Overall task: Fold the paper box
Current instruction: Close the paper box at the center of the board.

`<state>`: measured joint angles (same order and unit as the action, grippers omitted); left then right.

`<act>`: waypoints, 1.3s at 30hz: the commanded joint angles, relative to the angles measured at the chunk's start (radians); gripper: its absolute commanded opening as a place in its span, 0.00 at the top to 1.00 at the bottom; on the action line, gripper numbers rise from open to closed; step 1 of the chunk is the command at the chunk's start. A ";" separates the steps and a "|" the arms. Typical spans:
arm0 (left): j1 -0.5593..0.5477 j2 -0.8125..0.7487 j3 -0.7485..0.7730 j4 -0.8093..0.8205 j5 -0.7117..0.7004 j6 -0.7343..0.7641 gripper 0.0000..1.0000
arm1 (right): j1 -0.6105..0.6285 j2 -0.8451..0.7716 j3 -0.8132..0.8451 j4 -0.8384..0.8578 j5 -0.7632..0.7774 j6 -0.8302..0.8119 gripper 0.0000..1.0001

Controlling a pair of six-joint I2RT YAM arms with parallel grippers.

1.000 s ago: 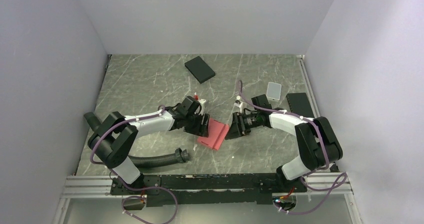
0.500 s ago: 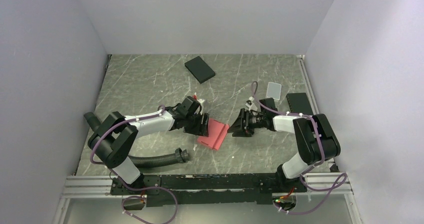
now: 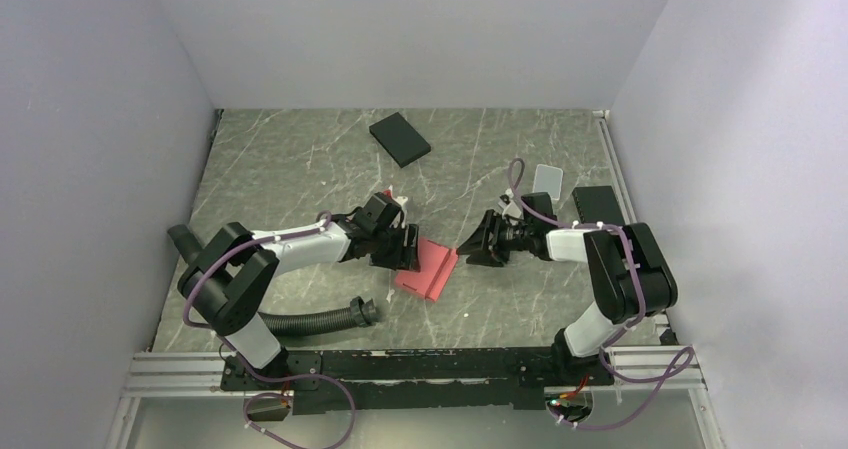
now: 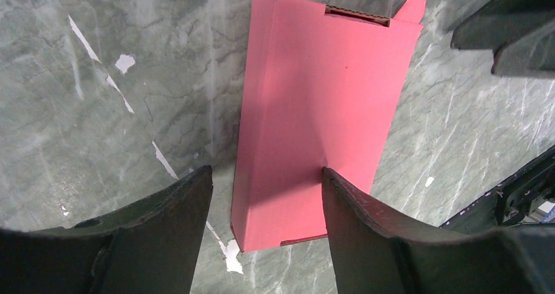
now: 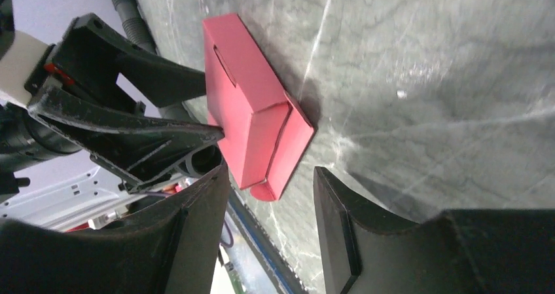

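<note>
**Change:** right gripper (image 3: 477,250), earlier against the paper box (image 3: 427,271), now stands just clear of the box's end, with bare table (image 3: 300,169) between them. Left gripper (image 3: 403,250) is unmoved.

**Paper box:** pinkish-red, folded up into a shallow box, lying on the table between the two grippers.

**Left gripper:** jaws spread, straddling the box's near end. One fingertip (image 4: 337,192) touches the box's top face; the other sits just beside its long edge. No grasp.

**Right gripper:** jaws parted, holding nothing.

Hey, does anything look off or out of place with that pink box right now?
One thing: the paper box is folded up, but its end flap nearest the right hand lies open on the table, untucked. Nothing looks spilled or torn.
</note>
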<state>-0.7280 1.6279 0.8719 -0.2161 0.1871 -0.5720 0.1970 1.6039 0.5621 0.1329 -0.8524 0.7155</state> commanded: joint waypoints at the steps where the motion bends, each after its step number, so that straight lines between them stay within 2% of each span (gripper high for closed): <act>1: -0.006 0.028 -0.017 0.010 -0.002 -0.018 0.32 | 0.001 0.016 0.073 0.106 0.075 -0.021 0.47; 6: -0.006 0.029 -0.011 -0.005 0.000 -0.008 0.33 | -0.003 0.091 0.100 0.147 0.076 -0.017 0.55; 11: -0.007 0.042 -0.005 -0.015 0.003 -0.002 0.32 | -0.017 0.152 0.107 0.145 0.094 -0.023 0.75; 14: -0.006 0.050 -0.004 -0.021 0.003 0.003 0.33 | -0.018 0.190 0.120 0.122 0.081 -0.036 0.84; 22: -0.006 0.067 0.004 -0.020 0.011 0.005 0.33 | -0.013 0.226 0.133 0.118 0.024 -0.059 0.90; 39: -0.009 0.076 0.018 -0.033 0.022 0.020 0.33 | 0.027 0.182 0.143 0.077 -0.030 -0.126 0.90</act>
<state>-0.7280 1.6543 0.8875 -0.1913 0.2123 -0.5694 0.2192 1.8187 0.6781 0.2203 -0.8574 0.6281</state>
